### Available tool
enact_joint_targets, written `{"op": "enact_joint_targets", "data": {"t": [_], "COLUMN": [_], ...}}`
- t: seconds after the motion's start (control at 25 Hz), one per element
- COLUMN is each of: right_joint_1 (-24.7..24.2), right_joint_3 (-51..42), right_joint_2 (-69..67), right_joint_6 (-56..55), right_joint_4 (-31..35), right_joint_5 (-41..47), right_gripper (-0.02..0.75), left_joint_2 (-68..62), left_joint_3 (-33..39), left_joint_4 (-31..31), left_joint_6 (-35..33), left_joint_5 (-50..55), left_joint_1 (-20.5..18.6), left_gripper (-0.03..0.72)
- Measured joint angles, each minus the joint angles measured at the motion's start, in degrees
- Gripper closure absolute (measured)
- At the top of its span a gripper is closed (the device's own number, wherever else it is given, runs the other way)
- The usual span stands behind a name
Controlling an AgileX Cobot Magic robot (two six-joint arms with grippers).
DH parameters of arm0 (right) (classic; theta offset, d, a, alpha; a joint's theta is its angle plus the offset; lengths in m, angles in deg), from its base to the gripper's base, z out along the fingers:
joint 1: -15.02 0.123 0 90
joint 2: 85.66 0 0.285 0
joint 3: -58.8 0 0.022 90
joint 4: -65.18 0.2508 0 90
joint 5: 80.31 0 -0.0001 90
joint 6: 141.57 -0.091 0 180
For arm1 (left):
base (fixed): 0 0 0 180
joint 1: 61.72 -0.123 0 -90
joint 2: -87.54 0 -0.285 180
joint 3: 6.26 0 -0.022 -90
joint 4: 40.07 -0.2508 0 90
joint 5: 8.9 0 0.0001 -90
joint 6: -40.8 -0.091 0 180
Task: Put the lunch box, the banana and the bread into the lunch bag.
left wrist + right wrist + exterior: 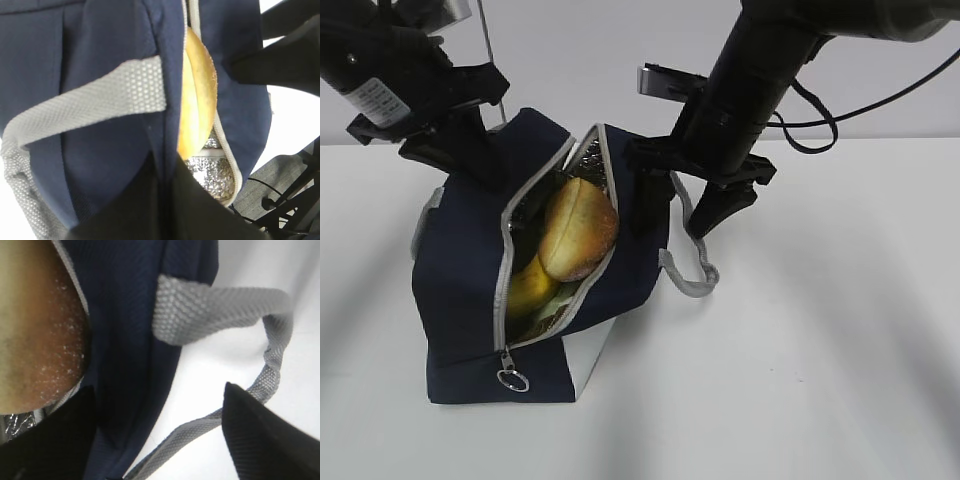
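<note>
The right gripper [675, 215] stands wide open, one finger over the navy fabric of the lunch bag's right side, the other finger outside by the grey handle [692, 272], holding nothing. The left gripper [470, 160] is pinched shut on the bag's far rim. Below the bread lies the banana [528, 288], against silver lining.

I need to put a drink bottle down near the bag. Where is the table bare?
Bare table lies right of the lunch bag, past its grey handle, and in front of it. It is crowded at the bag's mouth, where the bread and banana sit between both end effectors.
</note>
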Motion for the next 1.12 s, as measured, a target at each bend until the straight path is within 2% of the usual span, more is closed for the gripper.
{"op": "enact_joint_targets", "data": {"t": [0.08, 0.12, 0.16, 0.28, 0.36, 0.4, 0.64, 1.0, 1.12], "right_joint_1": [0.0, 0.0, 0.0, 0.0, 0.0, 0.0, 0.0, -0.6, -1.2], "right_joint_3": [-0.1, -0.2, -0.2, -0.2, -0.2, -0.2, 0.0, 0.0, 0.3], "right_joint_2": [-0.1, -0.2, -0.2, -0.3, -0.3, -0.3, 0.3, 9.2, 9.9], "right_joint_6": [0.3, 0.5, 0.6, 2.6, 4.6, 5.6, 7.0, 5.4, 5.3], "right_joint_4": [0.5, 0.8, 0.9, 2.1, 3.8, 4.6, 3.5, -6.9, -9.0], "right_joint_5": [0.0, 0.0, 0.0, -0.2, -0.2, -0.3, -0.3, 0.7, 1.3], "right_gripper": [0.181, 0.226, 0.286, 0.601, 0.706, 0.729, 0.743, 0.743, 0.743], "left_joint_2": [0.0, 0.0, 0.0, 0.0, 0.0, 0.0, 0.0, 0.0, -0.6], "left_joint_3": [0.0, 0.0, 0.0, 0.0, 0.0, 0.0, 0.0, 0.0, 0.1], "left_joint_4": [0.0, 0.0, 0.0, 0.0, 0.0, 0.0, 2.6, 7.3, 9.0], "left_joint_6": [0.0, 0.0, 0.0, 0.0, 0.0, 0.0, 0.0, 0.0, 0.0], "left_joint_5": [0.0, 0.0, 0.0, 0.0, 0.0, 0.0, -1.0, -10.5, -13.5], "left_joint_1": [0.0, 0.0, 0.0, 0.0, 0.0, 0.0, 0.6, 8.3, 9.5], "left_gripper": [0.691, 0.691, 0.691, 0.691, 0.691, 0.691, 0.691, 0.691, 0.691]}}
